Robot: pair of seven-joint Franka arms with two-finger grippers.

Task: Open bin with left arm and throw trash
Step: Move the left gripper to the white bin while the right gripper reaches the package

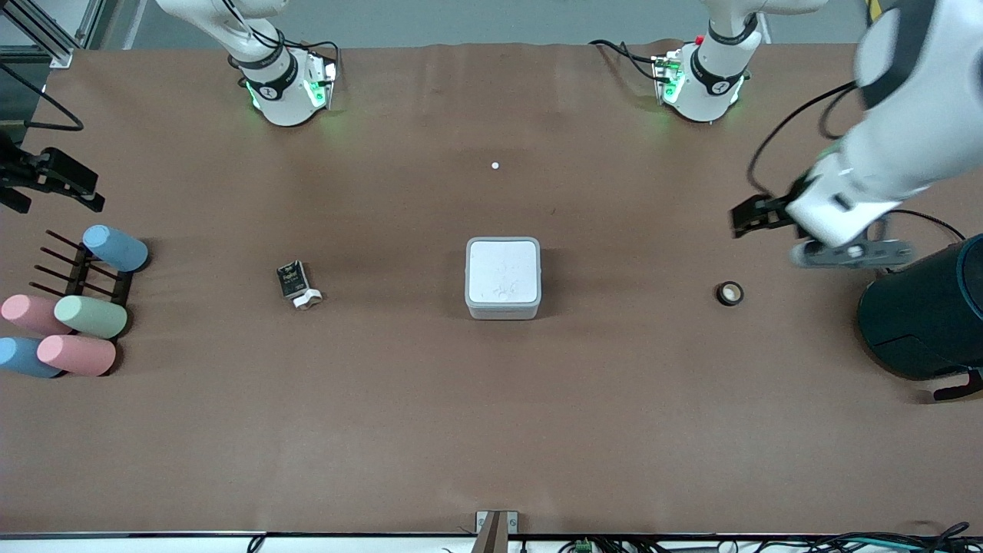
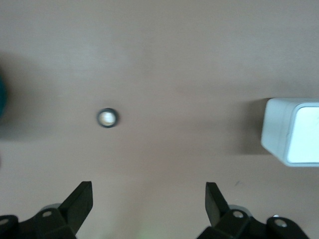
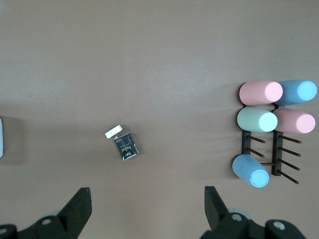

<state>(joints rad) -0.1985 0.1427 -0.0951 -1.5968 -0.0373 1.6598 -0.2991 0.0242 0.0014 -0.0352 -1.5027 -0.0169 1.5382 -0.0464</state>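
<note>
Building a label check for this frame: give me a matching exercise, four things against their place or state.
Things:
1. bin
2. black packet
3. black ring
4. left gripper

Places or states:
A. lies toward the right arm's end of the table, a white scrap touching it
B. in the air, jaws open, holding nothing
C. mid-table, lid shut
D. lies on the table between the bin and the dark teal drum

Pairs: 1-C, 2-A, 3-D, 4-B
</note>
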